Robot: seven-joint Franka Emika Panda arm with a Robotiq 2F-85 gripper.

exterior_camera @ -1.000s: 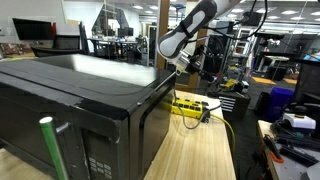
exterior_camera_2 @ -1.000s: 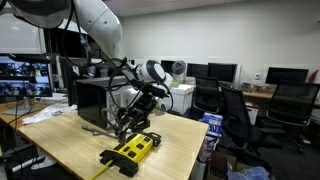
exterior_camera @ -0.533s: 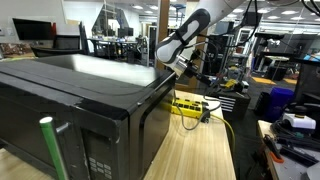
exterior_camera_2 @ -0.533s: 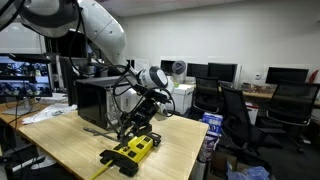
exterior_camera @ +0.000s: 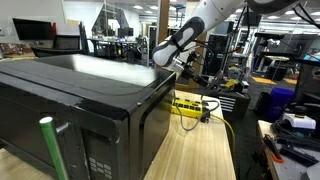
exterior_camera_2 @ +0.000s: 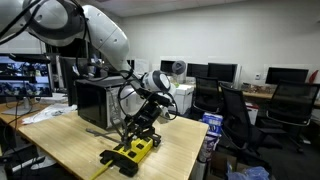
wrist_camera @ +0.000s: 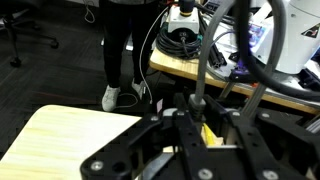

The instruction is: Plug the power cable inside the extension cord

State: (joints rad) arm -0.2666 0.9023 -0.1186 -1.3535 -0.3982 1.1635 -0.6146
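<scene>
The yellow extension cord (exterior_camera_2: 130,152) lies on the wooden table near its front edge, and also shows in an exterior view (exterior_camera: 190,104) beside the black appliance. My gripper (exterior_camera_2: 139,129) hangs just above the strip's far end, tilted well over. In the wrist view the gripper (wrist_camera: 205,122) is shut on the dark plug (wrist_camera: 199,103) of the power cable, whose grey lead (wrist_camera: 200,55) runs up out of frame. A slice of the yellow strip (wrist_camera: 211,133) shows between the fingers, right under the plug. Whether the plug touches a socket is hidden.
A big black appliance (exterior_camera: 80,100) (exterior_camera_2: 95,100) fills much of the table (exterior_camera: 195,150) and stands behind the strip. A green rod (exterior_camera: 50,145) stands in front. Office chairs (exterior_camera_2: 240,115) and a person's legs (wrist_camera: 120,50) are beyond the table's edge.
The arm has shifted its pose and the gripper with the plug has come down a little, closer to the yellow strip. The strip has not moved.
</scene>
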